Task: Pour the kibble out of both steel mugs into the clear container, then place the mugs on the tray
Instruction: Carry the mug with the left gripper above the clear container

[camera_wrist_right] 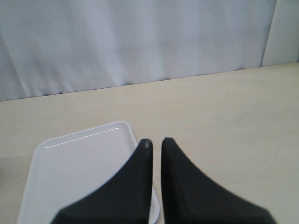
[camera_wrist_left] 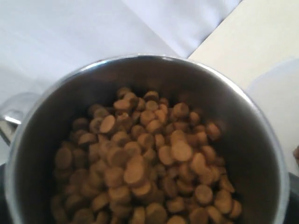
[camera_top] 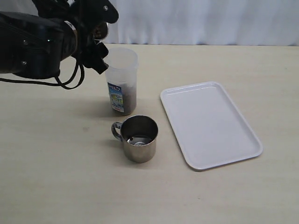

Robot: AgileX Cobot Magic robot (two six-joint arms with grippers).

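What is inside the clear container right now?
Dark kibble fills the lower part of the clear container; its upper part looks empty. The label covers some kibble.

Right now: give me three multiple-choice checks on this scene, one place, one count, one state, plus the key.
1. The table mug stands:
A. on the tray
B. in front of the clear container, left of the tray
C. inside the container

2. Mugs on the tray:
A. none
B. one
C. two

3. The lifted mug is:
A. empty
B. loaded with kibble
C. upside down

Key:
1 B: the exterior view shows it on the table, nearer the camera than the container.
2 A: the tray's white surface carries nothing.
3 B: the left wrist view shows brown pellets heaped inside it.
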